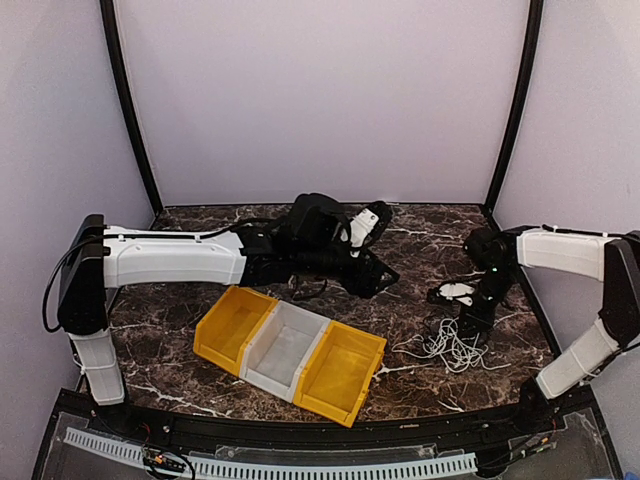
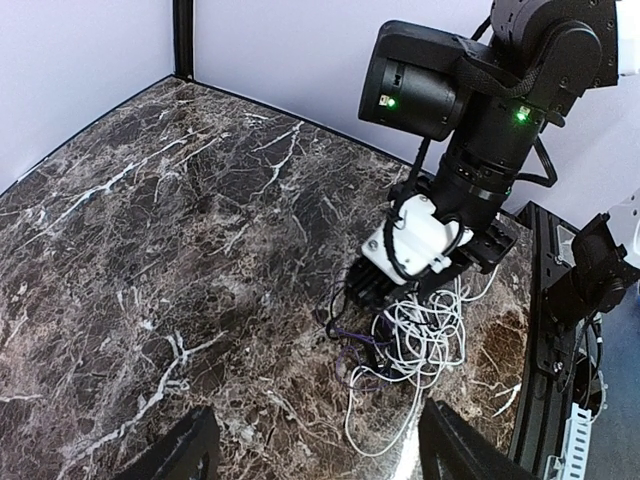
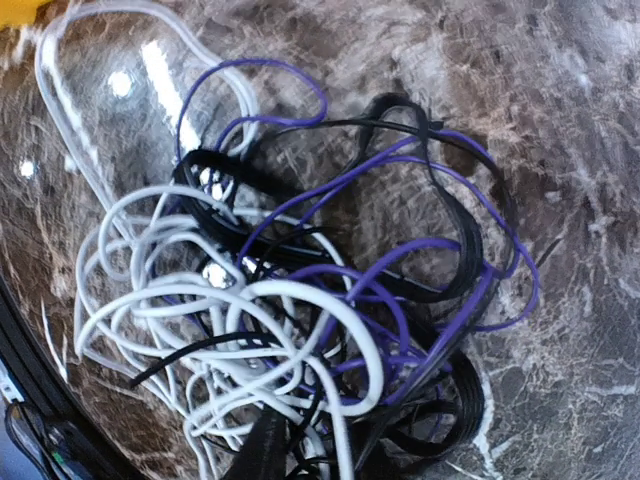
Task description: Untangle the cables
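Observation:
A tangle of white, purple and black cables lies on the marble table at the right. It fills the right wrist view and shows in the left wrist view. My right gripper points down into the pile. One dark finger shows among the strands, with a white cable running beside it; the jaws look closed in on the bundle. In the left wrist view the right gripper stands on the pile's upper edge. My left gripper hovers open and empty at mid-table, its fingers wide apart.
Three bins stand in a row at the front centre: yellow, white, yellow. The table's right edge and a black frame rail lie just past the cable pile.

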### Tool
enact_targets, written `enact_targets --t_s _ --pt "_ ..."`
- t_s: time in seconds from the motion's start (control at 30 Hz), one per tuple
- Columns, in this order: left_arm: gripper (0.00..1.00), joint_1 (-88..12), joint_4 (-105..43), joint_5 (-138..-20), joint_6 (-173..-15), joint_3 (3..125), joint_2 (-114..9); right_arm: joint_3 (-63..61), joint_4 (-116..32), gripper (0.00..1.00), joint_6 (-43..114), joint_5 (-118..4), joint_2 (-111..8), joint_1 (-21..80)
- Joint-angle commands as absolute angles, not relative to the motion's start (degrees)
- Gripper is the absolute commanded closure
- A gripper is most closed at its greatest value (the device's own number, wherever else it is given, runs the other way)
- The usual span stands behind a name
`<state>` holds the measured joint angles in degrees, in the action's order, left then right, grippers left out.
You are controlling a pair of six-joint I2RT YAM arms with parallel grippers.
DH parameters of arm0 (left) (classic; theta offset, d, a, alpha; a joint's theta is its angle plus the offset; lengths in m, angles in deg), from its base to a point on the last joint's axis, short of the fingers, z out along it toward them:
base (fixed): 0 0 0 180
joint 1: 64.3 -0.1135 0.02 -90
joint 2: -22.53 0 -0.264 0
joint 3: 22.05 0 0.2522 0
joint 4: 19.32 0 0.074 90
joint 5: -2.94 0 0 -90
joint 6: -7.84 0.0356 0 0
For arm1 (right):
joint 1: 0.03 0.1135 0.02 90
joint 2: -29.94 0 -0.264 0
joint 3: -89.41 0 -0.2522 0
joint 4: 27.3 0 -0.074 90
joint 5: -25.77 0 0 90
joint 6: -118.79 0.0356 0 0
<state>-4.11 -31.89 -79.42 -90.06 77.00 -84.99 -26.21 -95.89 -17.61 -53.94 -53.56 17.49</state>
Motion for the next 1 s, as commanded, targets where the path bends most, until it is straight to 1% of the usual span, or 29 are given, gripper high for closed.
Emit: enact_targets --t_s 0.0,0.03,0.07,0.33,0.37,0.4,0.43,0.5,0.6,0.67,0.73,0.83,0.97 --pt "0.29 -3.9 -32.7 -80.3 -91.0 77.9 -83.9 -20.8 -91.4 0.93 -16.0 -48.5 -55.5 18.0" --pt "0.29 -3.9 -32.5 -80.2 -91.3 77.8 -83.9 -19.5 -90.2 0.99 -15.4 -48.1 -55.9 18.0" --pt "0.29 -3.9 -32.3 -80.2 -91.5 77.8 -84.0 -18.1 -88.9 1.0 -14.8 -47.9 -56.3 18.0" --pt "0.3 -3.9 -31.9 -78.5 -92.1 78.0 -85.6 -8.9 -83.6 1.0 -11.5 -47.4 -59.7 18.0" --pt "0.3 -3.9 -32.0 -78.0 -92.2 77.8 -85.9 -8.8 -82.7 0.93 -10.8 -47.2 -60.3 18.0" --pt "0.3 -3.9 -31.9 -77.3 -92.0 77.8 -86.1 -8.5 -82.4 0.74 -9.9 -47.5 -61.2 18.0" --pt "0.31 -3.9 -32.0 -77.1 -91.8 77.8 -86.5 -7.8 -83.0 0.6 -9.4 -48.3 -62.1 18.0" --pt "0.31 -3.9 -32.6 -77.4 -91.5 78.1 -87.3 -6.7 -84.9 0.5 -9.4 -48.7 -62.5 18.0" --pt "0.31 -4.0 -36.7 -81.1 -90.5 80.0 -89.1 -7.4 -84.9 0.33 -9.9 -46.8 -57.6 18.0" --pt "0.32 -4.3 -39.0 -82.7 -90.6 81.2 -90.2 -7.5 -84.9 0.27 -9.7 -46.3 -54.7 18.3" --pt "0.33 -5.7 -40.4 -82.6 -93.0 81.7 -91.1 -7.1 -85.8 0.26 -10.1 -45.2 -52.8 18.9" --pt "0.33 -8.2 -40.2 -81.4 -98.3 80.8 -91.3 -7.6 -84.4 0.29 -10.3 -43.5 -51.9 20.0" --pt "0.35 -11.1 -40.5 -82.4 -105.0 80.2 -90.9 -7.3 -80.9 0.36 -8.5 -43.5 -55.5 22.9"
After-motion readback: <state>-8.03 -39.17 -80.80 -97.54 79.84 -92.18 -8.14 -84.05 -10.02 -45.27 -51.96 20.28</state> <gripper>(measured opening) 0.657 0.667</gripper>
